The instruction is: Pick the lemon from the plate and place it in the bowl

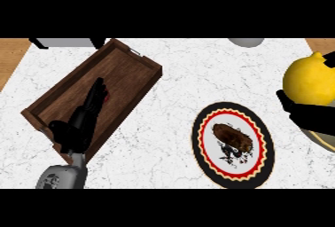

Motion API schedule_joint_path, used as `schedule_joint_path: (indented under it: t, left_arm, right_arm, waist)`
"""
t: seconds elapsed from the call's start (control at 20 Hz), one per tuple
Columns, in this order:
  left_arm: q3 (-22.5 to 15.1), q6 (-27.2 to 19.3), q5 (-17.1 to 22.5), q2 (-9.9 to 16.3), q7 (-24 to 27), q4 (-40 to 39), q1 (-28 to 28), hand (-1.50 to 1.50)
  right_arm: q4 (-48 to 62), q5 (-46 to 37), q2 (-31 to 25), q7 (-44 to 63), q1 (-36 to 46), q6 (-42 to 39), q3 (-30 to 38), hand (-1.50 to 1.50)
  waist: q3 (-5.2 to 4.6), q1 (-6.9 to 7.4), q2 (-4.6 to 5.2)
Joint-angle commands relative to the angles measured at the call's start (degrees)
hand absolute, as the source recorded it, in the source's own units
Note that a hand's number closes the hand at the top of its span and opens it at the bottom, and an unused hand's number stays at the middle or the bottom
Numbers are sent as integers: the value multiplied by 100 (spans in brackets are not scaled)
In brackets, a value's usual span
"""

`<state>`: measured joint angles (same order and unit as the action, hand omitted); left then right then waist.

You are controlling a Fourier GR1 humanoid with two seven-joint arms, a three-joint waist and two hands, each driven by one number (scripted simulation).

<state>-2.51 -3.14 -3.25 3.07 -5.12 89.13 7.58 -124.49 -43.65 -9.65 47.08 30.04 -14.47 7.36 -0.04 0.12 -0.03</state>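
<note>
The yellow lemon (310,80) is up at the right edge, close to the camera, with my right hand (302,113) curled under and round it. Just below that hand a curved gold rim of the bowl (323,142) shows, mostly cut off by the view's edge. Left of the hand lies the plate (204,141), with a red and black scalloped border and a brown lumpy item (233,136) on it. My left hand (83,119) lies over the wooden tray with its fingers straight, holding nothing.
A dark wooden tray (134,66) lies slantwise at the left on the white marble counter (183,71). A white rounded object (246,42) and a grey appliance (65,42) sit at the far edge.
</note>
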Motion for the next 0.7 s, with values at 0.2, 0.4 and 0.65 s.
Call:
schedule_joint_path:
  t: [0.2, 0.4, 0.65]
  left_arm:
    - [196, 146, 140, 108, 263, -161, -23, 0]
    - [15, -12, -34, -37, -29, -51, 193, 0]
    - [-19, -49, -31, -101, -9, 153, -58, 0]
  right_arm:
    - [1295, -226, -1067, -1003, -371, 32, 745, 150]
    - [2459, -547, -1492, -1767, -315, 421, 849, 150]
    - [3324, -245, -1763, -2567, -651, 923, 1561, 150]
  waist:
    - [6, 1, 24]
    - [8, 45, 36]
    - [7, 21, 14]
